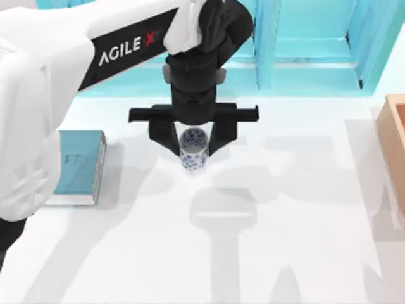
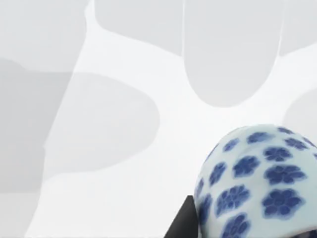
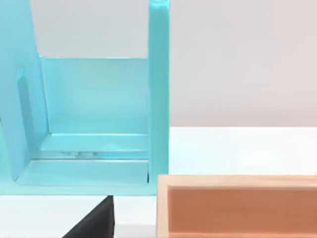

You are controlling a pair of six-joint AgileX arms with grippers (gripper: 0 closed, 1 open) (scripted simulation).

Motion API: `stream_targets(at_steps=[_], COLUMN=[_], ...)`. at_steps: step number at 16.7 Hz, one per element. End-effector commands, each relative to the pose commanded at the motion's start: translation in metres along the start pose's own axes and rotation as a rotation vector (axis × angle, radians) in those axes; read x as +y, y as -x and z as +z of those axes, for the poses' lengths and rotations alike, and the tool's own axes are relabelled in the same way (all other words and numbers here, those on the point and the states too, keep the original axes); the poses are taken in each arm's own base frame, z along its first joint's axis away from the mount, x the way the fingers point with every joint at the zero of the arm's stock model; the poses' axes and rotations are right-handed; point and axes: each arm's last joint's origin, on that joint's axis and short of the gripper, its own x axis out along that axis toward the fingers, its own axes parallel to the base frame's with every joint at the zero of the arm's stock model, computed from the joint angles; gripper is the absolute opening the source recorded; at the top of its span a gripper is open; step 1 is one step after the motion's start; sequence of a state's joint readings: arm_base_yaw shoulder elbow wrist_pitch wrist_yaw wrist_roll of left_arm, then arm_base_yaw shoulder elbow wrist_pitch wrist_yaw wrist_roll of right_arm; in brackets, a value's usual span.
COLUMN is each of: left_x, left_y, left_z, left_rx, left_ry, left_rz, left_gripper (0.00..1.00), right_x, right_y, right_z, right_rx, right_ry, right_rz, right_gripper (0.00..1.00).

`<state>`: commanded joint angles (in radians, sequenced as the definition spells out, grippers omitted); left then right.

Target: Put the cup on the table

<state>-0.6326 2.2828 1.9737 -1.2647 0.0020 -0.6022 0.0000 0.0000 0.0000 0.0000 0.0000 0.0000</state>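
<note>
Stretching across the whole scene, a plain white worktop (image 1: 297, 253) is catching soft grey shadows of the arm. A light-blue shelf unit (image 1: 304, 44) is standing along its far edge, a teal book (image 1: 77, 163) is lying flat near the left side, and an orange wooden box (image 1: 393, 136) is sitting at the right edge. The cup (image 1: 193, 149), small, white and cylindrical with blue flower dots, is sitting upright between the black fingers of the left gripper (image 1: 193, 147), which is closing narrowly on its sides near the middle of the worktop. Whether the cup's base is touching the surface is unclear. The right wrist view is facing the shelf unit (image 3: 99, 114) and box (image 3: 237, 208).
</note>
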Motion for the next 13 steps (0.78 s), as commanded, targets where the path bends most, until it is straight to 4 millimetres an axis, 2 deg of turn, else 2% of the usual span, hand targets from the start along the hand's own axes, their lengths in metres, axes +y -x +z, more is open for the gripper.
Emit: stream_targets(at_steps=[10, 13], left_x=[0.0, 0.0], left_y=[0.0, 0.0], left_z=[0.0, 0.0], left_rx=[0.0, 0.0], left_ry=[0.0, 0.0], left_rz=[0.0, 0.0], left_gripper=[0.98, 1.0], right_x=[0.0, 0.0], right_y=[0.0, 0.0], right_z=[0.0, 0.0], right_rx=[0.0, 0.0], right_ry=[0.0, 0.0], right_rz=[0.0, 0.0], right_gripper=[1.0, 1.0])
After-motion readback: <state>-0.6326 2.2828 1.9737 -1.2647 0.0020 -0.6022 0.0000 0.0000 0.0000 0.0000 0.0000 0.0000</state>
